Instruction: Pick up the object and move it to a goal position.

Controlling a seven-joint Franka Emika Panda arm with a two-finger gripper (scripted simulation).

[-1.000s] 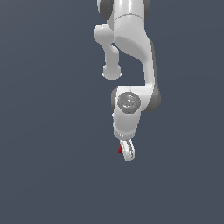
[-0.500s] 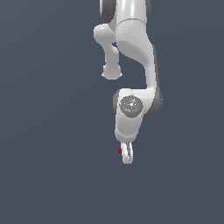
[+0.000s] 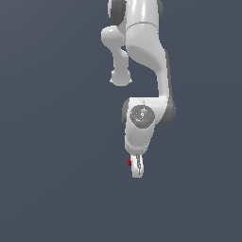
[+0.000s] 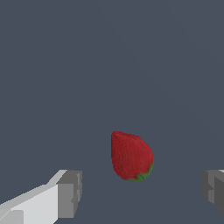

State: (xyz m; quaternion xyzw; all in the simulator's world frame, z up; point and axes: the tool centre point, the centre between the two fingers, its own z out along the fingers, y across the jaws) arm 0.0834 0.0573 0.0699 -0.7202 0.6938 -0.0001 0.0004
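red thing: i read the strawberry (image 4: 131, 156) as the object; in the exterior view only a red speck (image 3: 129, 161) shows, touching the left edge of the fingers.
green cap: a thin strip on its underside in the wrist view.
white arm: it reaches down from the far top of the exterior view, wrist pointing at the floor (image 3: 56, 189).
gripper (image 4: 140, 194): jaws wide, one grey pad (image 4: 70, 192) at each side, the strawberry between them and touching neither.
done so far: approach and lining up, as i judge it.
left to do: lower if needed, close on the fruit, lift, carry to the goal.
goal: i see no marker in either view.
grey floor: plain all round.
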